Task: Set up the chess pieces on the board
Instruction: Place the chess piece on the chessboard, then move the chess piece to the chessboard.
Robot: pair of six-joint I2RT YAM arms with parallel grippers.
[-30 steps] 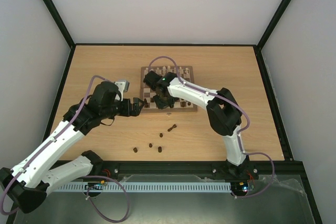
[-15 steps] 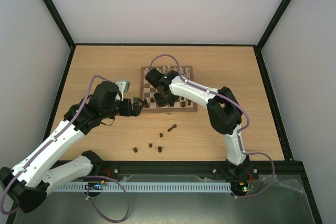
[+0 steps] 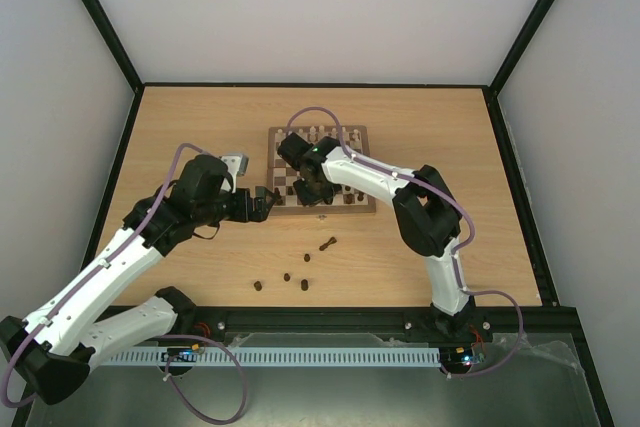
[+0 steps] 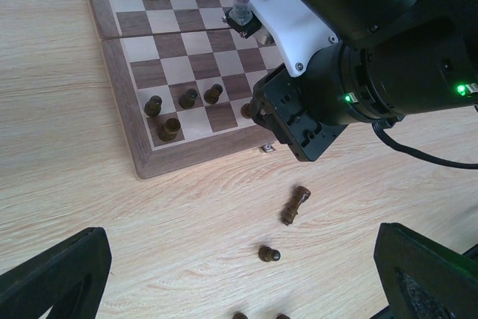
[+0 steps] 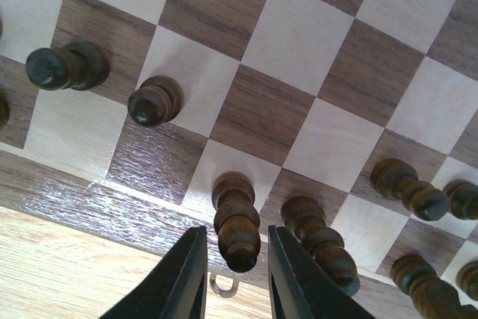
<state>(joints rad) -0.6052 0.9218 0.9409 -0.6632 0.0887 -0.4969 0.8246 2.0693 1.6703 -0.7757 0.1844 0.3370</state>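
Right gripper (image 5: 237,233) is standing narrowly parted at lower centre, jaws flanking but just clearing an upright dark brown piece (image 5: 236,218) on the board (image 5: 246,110) edge row; this turned wood is likely handling as light, rigid, smooth and easily toppled, so gripping its waist is advisable; loose chess pieces (image 4: 296,204) are lying on the table (image 4: 60,110), lower centre; left gripper (image 4: 239,282) is hanging wide and empty.
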